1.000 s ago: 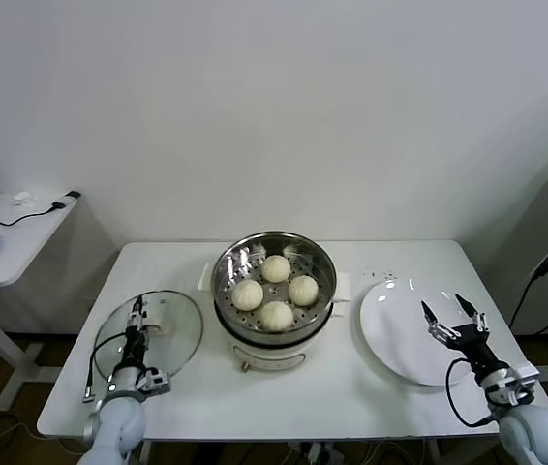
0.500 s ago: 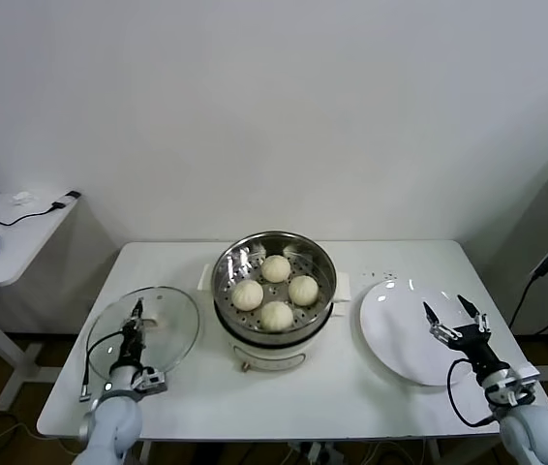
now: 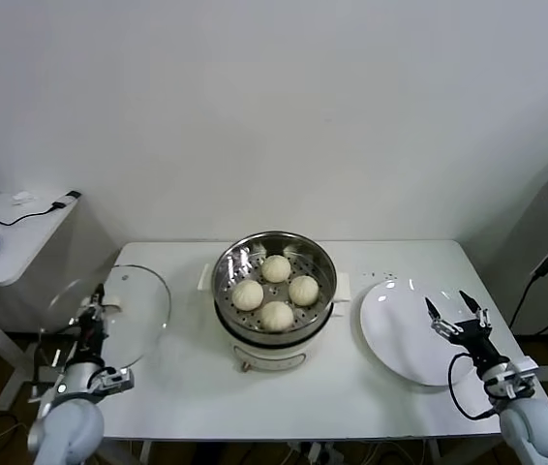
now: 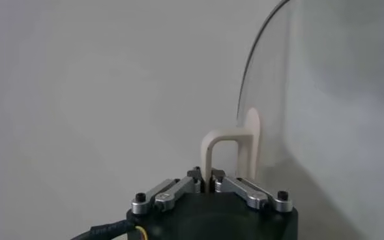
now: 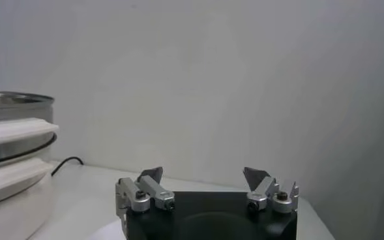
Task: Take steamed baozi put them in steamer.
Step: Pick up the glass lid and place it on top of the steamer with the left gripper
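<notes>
- All four steamed baozi (image 3: 275,291) sit in the steamer (image 3: 274,289) at the middle of the worktop (image 3: 371,387), spread over its perforated tray, near one another.
- I judge them soft, light and easily dented; I would take one by its sides, low on the dome, with a gentle squeeze.
- They are round domes, tops up, with no long axis to line up on; the steamer stands upright, mouth open to the ceiling.
- My left hand (image 4: 208,175) is pinched tight on the cream handle (image 4: 234,147) of the glass lid (image 3: 109,315), held tilted off the worktop's left edge.
- The lid is stiff, breakable and probably slippery.
- My right hand (image 3: 455,315) is spread wide and holds nothing, hovering over the bare white plate (image 3: 395,329).
</notes>
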`<action>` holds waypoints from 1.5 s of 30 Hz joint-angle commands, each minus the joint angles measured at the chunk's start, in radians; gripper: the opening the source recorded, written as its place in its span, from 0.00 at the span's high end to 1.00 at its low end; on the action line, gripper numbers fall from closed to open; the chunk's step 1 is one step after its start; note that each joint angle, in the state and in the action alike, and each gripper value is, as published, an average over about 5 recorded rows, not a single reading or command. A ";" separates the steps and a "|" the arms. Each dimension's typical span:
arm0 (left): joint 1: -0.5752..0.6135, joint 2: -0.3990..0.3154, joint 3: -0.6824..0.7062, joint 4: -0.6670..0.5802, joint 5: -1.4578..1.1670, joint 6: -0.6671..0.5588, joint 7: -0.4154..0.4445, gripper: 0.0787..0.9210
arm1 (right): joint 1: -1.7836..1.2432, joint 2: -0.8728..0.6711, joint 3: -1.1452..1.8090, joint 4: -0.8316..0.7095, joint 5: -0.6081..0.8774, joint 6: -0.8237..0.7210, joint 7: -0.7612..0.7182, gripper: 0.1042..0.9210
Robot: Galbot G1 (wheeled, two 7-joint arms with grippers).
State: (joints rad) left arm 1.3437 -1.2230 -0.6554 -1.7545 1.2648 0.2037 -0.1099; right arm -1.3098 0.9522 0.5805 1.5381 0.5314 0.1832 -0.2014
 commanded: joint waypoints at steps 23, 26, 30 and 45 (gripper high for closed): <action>-0.526 -0.072 0.802 -0.228 0.318 0.582 0.595 0.92 | 0.155 0.007 -0.077 -0.160 -0.071 0.015 0.005 0.12; -0.510 -0.167 0.820 -0.161 0.352 0.582 0.560 0.92 | 0.154 0.012 -0.071 -0.163 -0.077 0.017 0.003 0.12; -0.482 -0.245 0.840 -0.081 0.364 0.582 0.494 0.92 | 0.151 0.014 -0.068 -0.163 -0.085 0.020 -0.001 0.12; -0.479 -0.375 0.809 0.073 0.380 0.581 0.446 0.92 | 0.147 0.017 -0.057 -0.173 -0.101 0.030 -0.007 0.12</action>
State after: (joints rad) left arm 0.8944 -1.4785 0.1171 -1.8078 1.6053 0.7368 0.3522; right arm -1.1642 0.9677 0.5199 1.3718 0.4374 0.2106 -0.2074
